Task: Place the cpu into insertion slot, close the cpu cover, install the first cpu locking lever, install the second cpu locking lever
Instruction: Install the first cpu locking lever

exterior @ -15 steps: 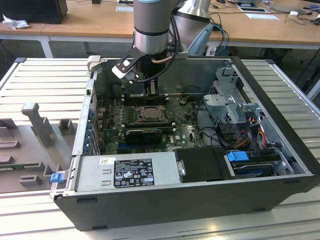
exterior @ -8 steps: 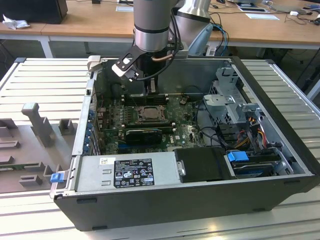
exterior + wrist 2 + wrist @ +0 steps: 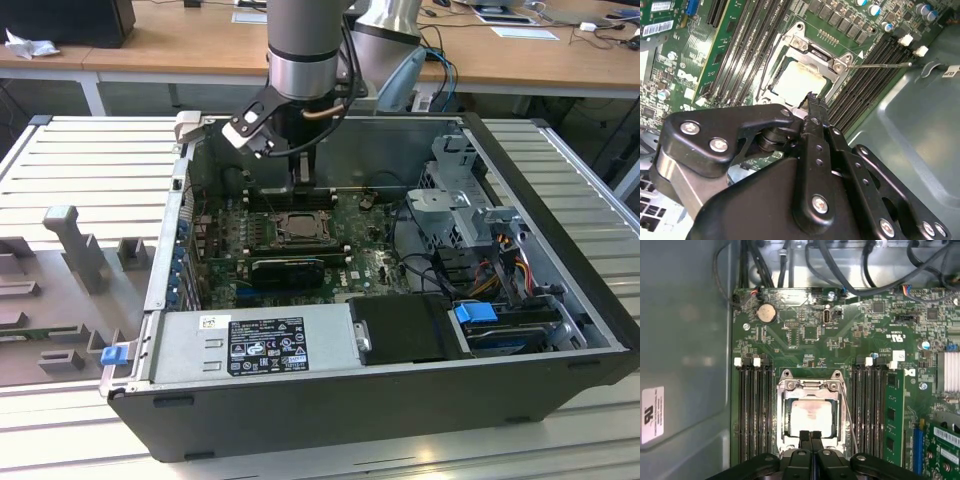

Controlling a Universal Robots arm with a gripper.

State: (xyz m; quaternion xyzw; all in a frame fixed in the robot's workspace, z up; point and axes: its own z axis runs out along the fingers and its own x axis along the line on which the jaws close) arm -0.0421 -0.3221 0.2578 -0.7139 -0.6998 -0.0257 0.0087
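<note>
The cpu point(image 3: 812, 415), a pale silver square, lies in the insertion slot point(image 3: 297, 228) on the green motherboard. The silvery cpu cover point(image 3: 810, 386) lies flat around it, and the chip point(image 3: 795, 80) shows through its window. One thin wire locking lever point(image 3: 880, 64) juts out sideways over the memory slots, away from the socket; in the first wrist view this lever point(image 3: 850, 425) runs along one side of the socket. A second wire lever point(image 3: 761, 75) curves along the opposite side. My gripper point(image 3: 810, 434) is shut with nothing between its fingers, its tip point(image 3: 812, 100) at the socket's edge.
Black memory slots point(image 3: 754, 410) flank the socket, with a green memory stick point(image 3: 891, 410) beyond. Cables point(image 3: 840, 270) hang past the board's edge. The grey case wall point(image 3: 685, 365) is close by. A black card point(image 3: 288, 268), power supply point(image 3: 250, 345) and drive cage point(image 3: 450, 200) fill the case.
</note>
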